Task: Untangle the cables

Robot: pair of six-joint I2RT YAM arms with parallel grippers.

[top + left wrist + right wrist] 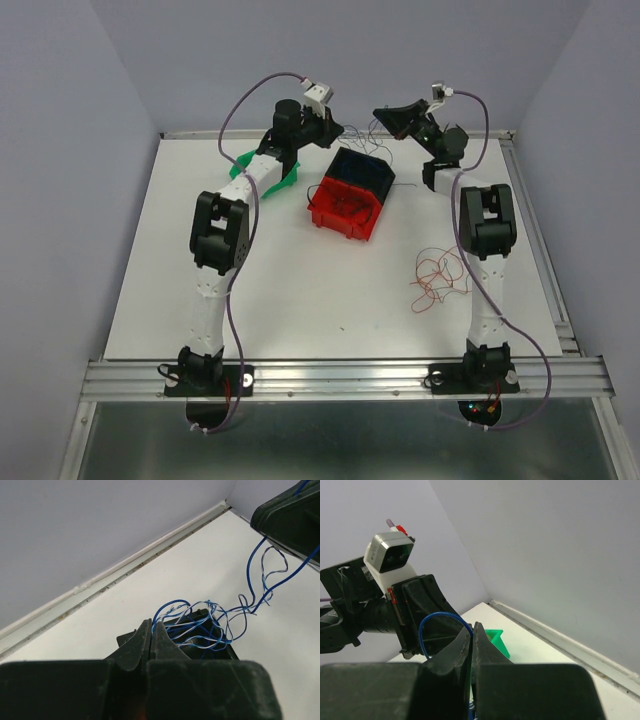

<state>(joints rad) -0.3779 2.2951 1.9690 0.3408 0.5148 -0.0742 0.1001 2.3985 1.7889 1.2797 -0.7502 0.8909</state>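
**Left fingers.** My left gripper [151, 628] has its two fingers pressed flat together, with no gap at the tips. Blue strands spring out right at those tips, so I list them as pinched there.

**Right fingers.** My right gripper [471, 631] is likewise closed tip to tip. A blue loop arcs out to the left of the tips and runs back in between them.

**Cables** [205, 630]. A knot of thin blue and white strands sits just beyond my left fingertips. From there a few blue lines climb away to my right fingers, hanging slack in curls and not taut. In the top view the pair of grippers face each other above the far side of the table [270, 290], with the strands strung between them.

**Loose red-brown strands** [440, 272]. These lie in a scribble on the table, well back from my right fingers (nearer that arm's base than its tips) and touched by neither hand.

**Bins.**
- The green bin [496, 637] is below and behind my left fingers.
- The dark blue bin [362, 172] is under the gap between both sets of fingers.
- The red bin [340, 215] touches the dark blue bin's near side.
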